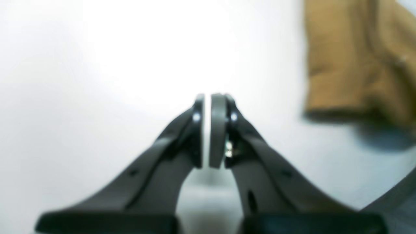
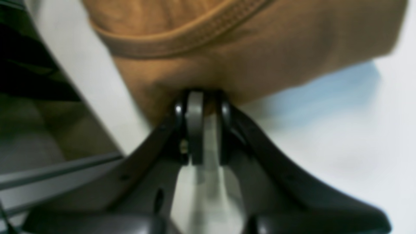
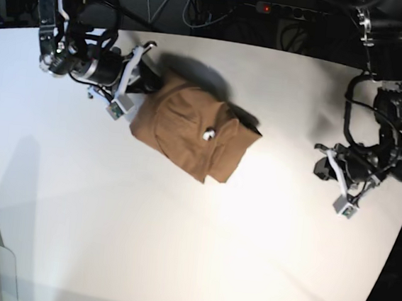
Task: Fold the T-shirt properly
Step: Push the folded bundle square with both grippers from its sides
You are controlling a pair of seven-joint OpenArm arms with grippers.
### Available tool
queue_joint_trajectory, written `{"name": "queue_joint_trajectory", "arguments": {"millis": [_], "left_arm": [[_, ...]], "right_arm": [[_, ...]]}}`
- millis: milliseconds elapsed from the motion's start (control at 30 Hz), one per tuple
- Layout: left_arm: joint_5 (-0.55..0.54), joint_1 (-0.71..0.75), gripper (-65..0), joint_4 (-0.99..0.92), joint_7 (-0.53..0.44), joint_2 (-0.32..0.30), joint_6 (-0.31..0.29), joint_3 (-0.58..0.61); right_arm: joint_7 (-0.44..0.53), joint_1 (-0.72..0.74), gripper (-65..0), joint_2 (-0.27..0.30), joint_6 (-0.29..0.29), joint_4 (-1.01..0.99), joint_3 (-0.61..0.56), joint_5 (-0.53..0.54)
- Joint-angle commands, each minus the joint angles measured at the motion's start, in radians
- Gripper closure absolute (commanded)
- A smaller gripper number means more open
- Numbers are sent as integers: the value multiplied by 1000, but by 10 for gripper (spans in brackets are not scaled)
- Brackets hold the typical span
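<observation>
T-shirt [image 3: 192,132] cloth, tan-brown and bunched into a rough folded heap, lies on the white table [image 3: 177,248] toward the upper middle of the base view, with a small white tag [image 3: 208,133] showing near its centre. The right gripper [image 2: 203,104] sits at the heap's edge nearest that arm, its jaws pinched narrowly on a fold of the fabric just below the ribbed neckline; the blur makes it hard to judge how much cloth is caught. The left gripper [image 1: 211,130] rests well apart from the shirt over bare tabletop, its pads pressed together with nothing between them.
</observation>
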Motion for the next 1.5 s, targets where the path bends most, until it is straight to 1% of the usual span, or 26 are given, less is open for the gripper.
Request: {"name": "queue_joint_trajectory", "arguments": {"millis": [0, 67, 167, 233, 267, 300, 400, 467, 567, 667, 733, 833, 967, 1067, 1100, 1200, 1233, 1267, 1367, 1400, 1467], "left_arm": [[-25, 31, -32, 29, 4, -4, -7, 3], [-23, 82, -32, 33, 4, -4, -7, 22], [-22, 126, -32, 25, 2, -24, -7, 131], [-22, 133, -32, 22, 1, -24, -7, 201], [-17, 139, -32, 22, 1, -22, -7, 218], [-16, 148, -32, 22, -2, -17, -7, 235], [-11, 160, -32, 21, -42, 25, -7, 253], [23, 160, -32, -10, -56, 59, -7, 255], [109, 159, -32, -50, -65, 122, -7, 252], [187, 157, -32, -64, -104, 171, -7, 246], [219, 157, -32, -65, -119, 193, -7, 246], [237, 142, -32, -79, -125, 219, -7, 244], [239, 111, -32, -113, -125, 225, -7, 243], [239, 77, -32, -148, -125, 225, -7, 243], [239, 70, -32, -159, -127, 225, -7, 243], [239, 39, -32, -172, -150, 225, -7, 243], [239, 31, -32, -172, -160, 225, -7, 243], [239, 24, -32, -176, -168, 225, -7, 243], [239, -15, -32, -217, -190, 225, -7, 243], [239, -29, -32, -235, -203, 225, -7, 243], [236, -61, -32, -288, -245, 225, -7, 243]], "right_arm": [[26, 3, -59, 24, 7, 19, 21, 17], [27, 6, -59, 51, 7, 20, 52, 17], [27, 10, -59, 88, 7, 22, 98, 17], [26, 31, -58, 117, 7, 20, 110, 17], [26, 40, -58, 126, 7, 17, 110, 17], [26, 48, -58, 137, 7, 16, 110, 17], [26, 71, -58, 151, 7, 13, 110, 17], [26, 97, -58, 160, 7, 8, 109, 16], [23, 140, -58, 162, 7, -4, 106, 16], [20, 195, -61, 162, 7, -38, 101, 16], [18, 237, -61, 162, 7, -64, 81, 16], [18, 296, -62, 162, 7, -122, 43, 14], [26, 352, -58, 162, 7, -200, -17, 14], [27, 373, -57, 154, 7, -228, -39, 16], [27, 372, -57, 137, 7, -228, -40, 16], [27, 364, -57, 116, 7, -228, -46, 16], [27, 356, -57, 113, 7, -228, -60, 16], [27, 341, -57, 97, 7, -223, -68, 16], [27, 290, -57, 79, 7, -193, -66, 17], [27, 270, -57, 77, 7, -181, -65, 17], [27, 223, -57, 56, 7, -141, -65, 17]]}}
